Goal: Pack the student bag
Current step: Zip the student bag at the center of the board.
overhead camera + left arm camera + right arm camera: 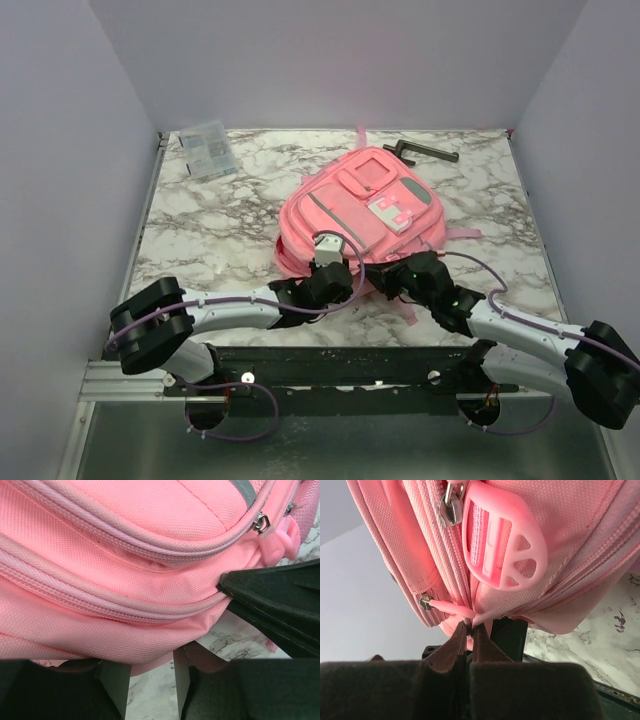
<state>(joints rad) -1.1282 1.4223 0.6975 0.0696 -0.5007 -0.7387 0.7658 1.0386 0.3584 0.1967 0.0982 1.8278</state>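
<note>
The pink student bag (360, 205) lies flat on the marble table, front pockets up. My left gripper (335, 265) is at its near edge. In the left wrist view that gripper (150, 680) stands open, bare marble between its fingers and the bag's lower seam (125, 630) just beyond the tips. My right gripper (388, 275) meets the same edge from the right. In the right wrist view it (470, 626) is shut on a fold of the bag's fabric, just below a pink zipper pull (451, 609) and a pink strap buckle (502, 545).
A clear plastic box (207, 150) lies at the back left of the table. A black handled tool (420, 151) lies at the back, behind the bag. The right gripper's dark finger (272, 612) shows in the left wrist view, pressed to the bag's side.
</note>
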